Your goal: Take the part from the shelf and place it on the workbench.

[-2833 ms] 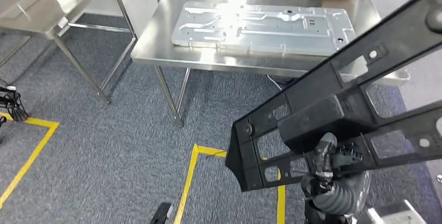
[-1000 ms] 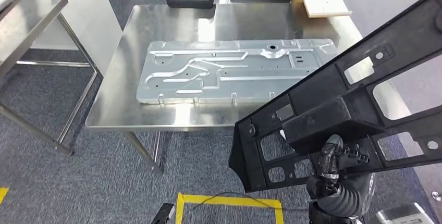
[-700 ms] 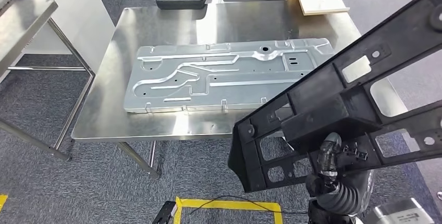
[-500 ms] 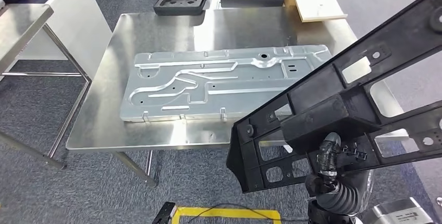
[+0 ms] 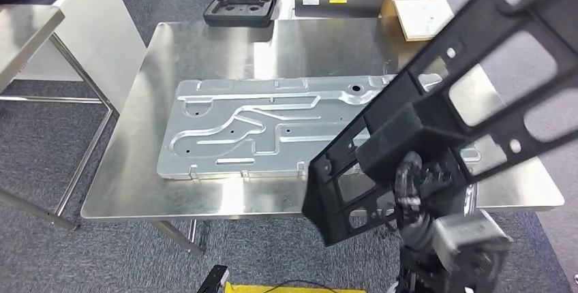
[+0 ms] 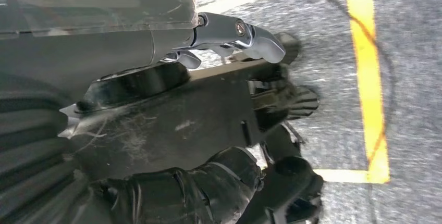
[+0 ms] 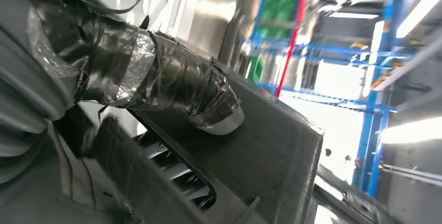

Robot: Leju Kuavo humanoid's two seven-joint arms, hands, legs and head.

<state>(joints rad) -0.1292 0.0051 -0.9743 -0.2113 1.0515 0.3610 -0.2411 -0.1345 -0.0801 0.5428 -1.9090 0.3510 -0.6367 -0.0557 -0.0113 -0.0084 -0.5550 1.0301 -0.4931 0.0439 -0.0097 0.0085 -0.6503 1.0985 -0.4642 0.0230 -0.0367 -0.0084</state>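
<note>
The bench (image 5: 123, 191) lies straight ahead of and below the right hand (image 5: 409, 191), its steel top running from the near edge under the hand to the far side, where a dark case (image 5: 243, 0) and a cardboard box (image 5: 419, 12) sit beyond it. A long metal plate (image 5: 259, 129) lies flat on the bench, its length running across the robot's front, and it takes up the part of the top ahead and to the left of the hand.

The black frame (image 5: 463, 88) is in the right hand, raised above the bench's near right corner and, by the look of it, touching neither bench nor plate. Its long axis climbs from a blunt end just left of the hand, up and away to the right, out of the picture. The hand's taped fingers (image 7: 172, 88) wrap a thick bar of the frame, clamped on it.

In the left wrist view the left hand (image 6: 156, 104) hangs over the floor, a dark flat piece lying against it; whether it grips anything I cannot tell.

To set the frame down, I judge it must swing flatter.
</note>
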